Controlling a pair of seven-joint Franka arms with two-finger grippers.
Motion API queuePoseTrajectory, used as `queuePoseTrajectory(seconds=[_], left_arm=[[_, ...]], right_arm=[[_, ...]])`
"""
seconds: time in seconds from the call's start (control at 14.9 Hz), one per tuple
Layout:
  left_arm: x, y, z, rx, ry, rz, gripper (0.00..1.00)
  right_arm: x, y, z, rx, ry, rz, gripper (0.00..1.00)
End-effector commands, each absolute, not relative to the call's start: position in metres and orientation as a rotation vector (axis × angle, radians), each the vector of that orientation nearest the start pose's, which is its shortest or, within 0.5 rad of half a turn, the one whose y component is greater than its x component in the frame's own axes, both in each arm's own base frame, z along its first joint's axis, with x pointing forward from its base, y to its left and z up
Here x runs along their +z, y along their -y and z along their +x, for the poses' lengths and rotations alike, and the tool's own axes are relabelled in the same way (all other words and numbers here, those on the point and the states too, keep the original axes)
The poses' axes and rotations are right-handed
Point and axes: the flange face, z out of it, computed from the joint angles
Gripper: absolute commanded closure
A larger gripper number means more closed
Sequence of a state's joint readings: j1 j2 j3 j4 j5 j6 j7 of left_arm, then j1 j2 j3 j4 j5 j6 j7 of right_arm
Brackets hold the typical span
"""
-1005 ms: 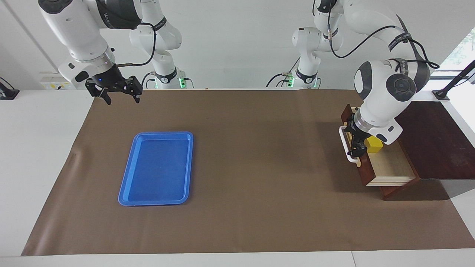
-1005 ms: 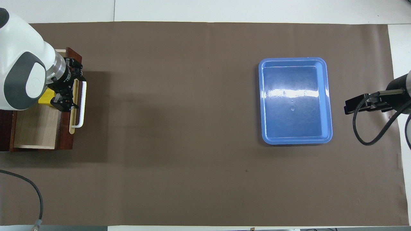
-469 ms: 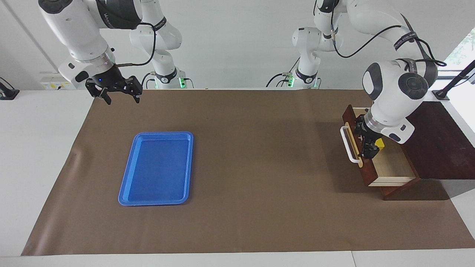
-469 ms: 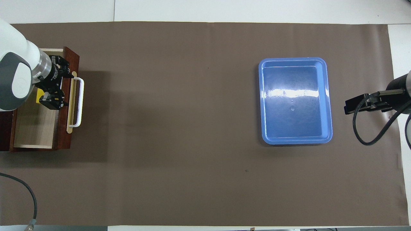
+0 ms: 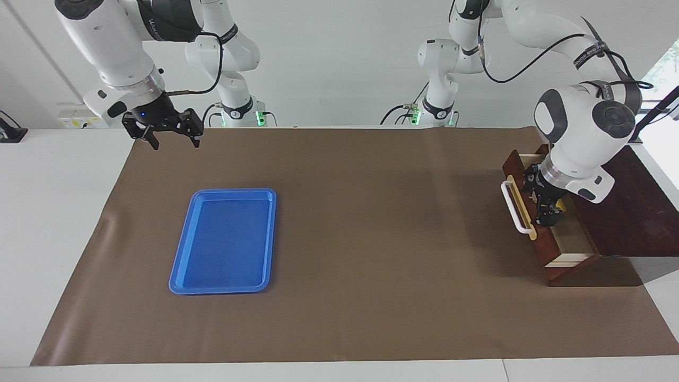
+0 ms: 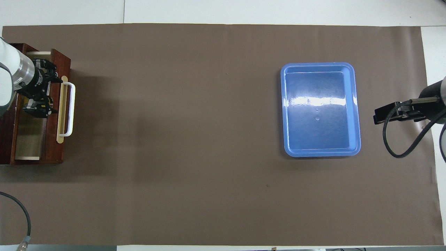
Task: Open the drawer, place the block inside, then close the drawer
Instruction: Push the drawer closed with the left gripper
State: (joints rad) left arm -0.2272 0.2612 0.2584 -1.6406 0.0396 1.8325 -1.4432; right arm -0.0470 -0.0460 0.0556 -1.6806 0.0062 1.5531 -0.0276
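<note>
Wooden and stiff, the drawer (image 5: 546, 233) stood partly open at the left arm's end, likely sliding easily if pushed at its front by the white handle (image 5: 517, 207). Left gripper (image 5: 546, 204) sat above the drawer's front edge, fingers apart; the block was hidden. Right gripper (image 5: 168, 135) waited, open.

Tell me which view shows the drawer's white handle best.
The overhead view: the handle runs unobstructed along the drawer front, clear of the left gripper. The facing view shows the handle slanted and shorter.
</note>
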Motion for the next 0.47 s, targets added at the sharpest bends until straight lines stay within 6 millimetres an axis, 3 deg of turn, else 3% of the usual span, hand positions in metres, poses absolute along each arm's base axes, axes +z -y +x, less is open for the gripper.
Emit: queuePoseTrajectory(seconds=[0.0,0.4], left_arm=[[0.468,-0.033,0.625,-0.075,1.971,-2.294,0.00],[0.469,-0.067,0.625,-0.117,1.946,-2.326,0.00]], right_arm=[[0.599,-0.002,0.531,0.139,0.080,-3.152,0.00],[0.598,-0.002,0.531,0.143,0.080,-3.151,0.00]])
